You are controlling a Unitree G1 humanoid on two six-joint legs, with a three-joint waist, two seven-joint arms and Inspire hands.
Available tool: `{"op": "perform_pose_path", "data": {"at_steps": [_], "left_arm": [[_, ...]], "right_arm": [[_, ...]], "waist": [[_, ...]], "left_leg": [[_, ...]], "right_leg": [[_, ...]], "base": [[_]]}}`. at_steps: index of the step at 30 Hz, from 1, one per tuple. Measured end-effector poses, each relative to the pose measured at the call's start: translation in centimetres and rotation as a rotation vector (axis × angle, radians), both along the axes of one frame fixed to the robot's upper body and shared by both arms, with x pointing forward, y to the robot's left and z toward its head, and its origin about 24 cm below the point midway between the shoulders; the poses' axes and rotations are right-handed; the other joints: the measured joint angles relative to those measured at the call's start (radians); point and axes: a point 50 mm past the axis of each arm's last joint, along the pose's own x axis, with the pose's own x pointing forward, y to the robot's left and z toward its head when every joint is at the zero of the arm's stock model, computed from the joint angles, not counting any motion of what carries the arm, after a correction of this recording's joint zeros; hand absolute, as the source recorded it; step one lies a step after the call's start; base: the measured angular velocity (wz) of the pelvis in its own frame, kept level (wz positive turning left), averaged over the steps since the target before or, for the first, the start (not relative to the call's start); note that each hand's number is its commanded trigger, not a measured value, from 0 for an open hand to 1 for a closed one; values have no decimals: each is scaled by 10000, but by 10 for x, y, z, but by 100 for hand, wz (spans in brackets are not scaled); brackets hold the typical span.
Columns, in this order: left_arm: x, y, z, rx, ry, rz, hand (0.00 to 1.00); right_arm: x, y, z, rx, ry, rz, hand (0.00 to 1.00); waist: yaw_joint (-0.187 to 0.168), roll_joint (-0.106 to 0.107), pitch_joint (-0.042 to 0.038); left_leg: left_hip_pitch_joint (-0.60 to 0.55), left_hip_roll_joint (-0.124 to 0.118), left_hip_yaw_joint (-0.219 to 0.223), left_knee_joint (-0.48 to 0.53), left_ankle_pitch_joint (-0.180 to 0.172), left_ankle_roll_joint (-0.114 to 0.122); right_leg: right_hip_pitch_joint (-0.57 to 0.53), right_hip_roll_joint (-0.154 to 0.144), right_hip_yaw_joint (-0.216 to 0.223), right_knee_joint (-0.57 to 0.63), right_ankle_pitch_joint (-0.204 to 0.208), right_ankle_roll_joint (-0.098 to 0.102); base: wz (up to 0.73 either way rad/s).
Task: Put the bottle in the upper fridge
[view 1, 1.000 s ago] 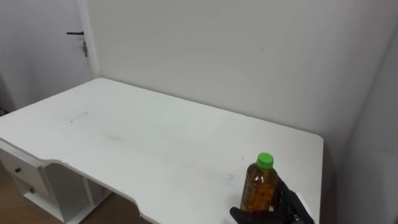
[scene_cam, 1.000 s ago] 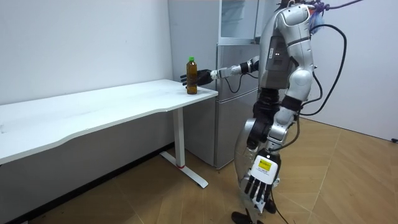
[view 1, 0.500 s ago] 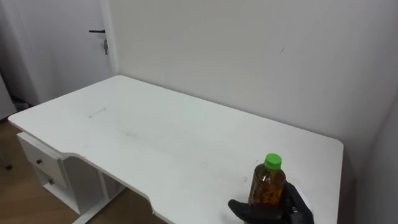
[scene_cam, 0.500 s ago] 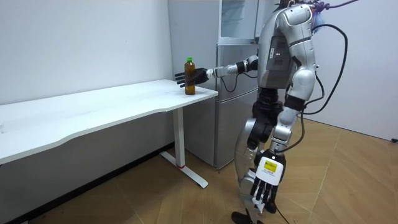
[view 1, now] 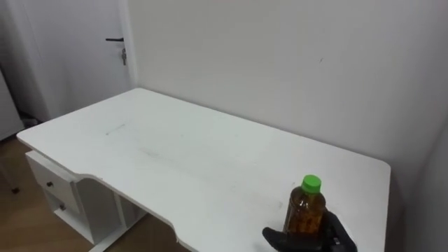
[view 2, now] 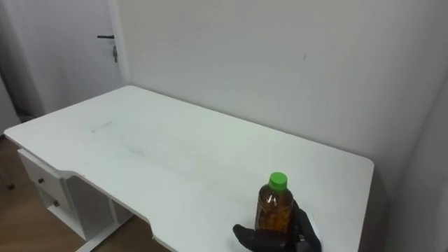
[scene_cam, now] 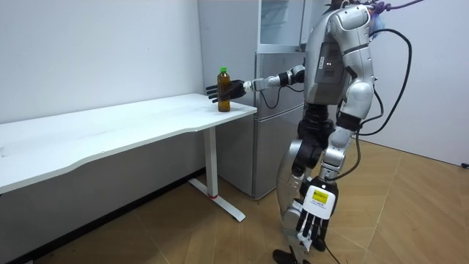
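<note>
**Bottle** (view 1: 305,210): amber liquid, green cap (view 1: 311,184), upright. Stands on the table (view 1: 175,154) at about 5 o'clock in the eye views, near the right end and close to the front edge.

**Right hand** (view 1: 336,238): dark, reaching in from 5 o'clock. It is still open around the bottle's lower half, thumb curled round the side at 9 o'clock and fingers round the side at 3 o'clock. The bottle's base seems to sit on the table.

**Left hand** (scene_cam: 311,220): hangs low beside the leg in the room view, fingers slack and pointing at the floor, holding nothing.

**Table**: white, long, curved front edge. A white drawer unit (view 1: 56,196) sits under it at 8 o'clock.

**Fridge** (scene_cam: 275,117): grey, against the wall just past the table's end, with an upper compartment (scene_cam: 282,22) standing open.

**Robot**: stands upright on the wooden floor in front of the fridge, right arm stretched level toward the table corner.

**Door** (view 1: 98,42): white, with a dark handle, at 10 o'clock beyond the table.
</note>
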Motion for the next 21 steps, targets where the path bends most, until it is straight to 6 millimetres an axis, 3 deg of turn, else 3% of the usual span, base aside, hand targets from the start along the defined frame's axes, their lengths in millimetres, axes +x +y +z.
{"op": "perform_pose_path", "data": {"at_steps": [9, 21], "left_arm": [[0, 1, 1, 71, -116, 11, 0], [-1, 1, 1, 9, -78, 18, 0]], "right_arm": [[-1, -9, -7, 347, 345, -152, 100], [-1, -9, -10, 466, 411, 187, 100]], "waist": [[-8, 49, -6], [-31, 8, 57]], "left_leg": [[0, -14, -17, -1, 6, 7], [-1, -12, 9, -23, 5, 9]], "right_leg": [[6, -7, 15, -3, -4, 7], [-13, -19, 25, -10, -8, 14]], "base": [[0], [0]]}}
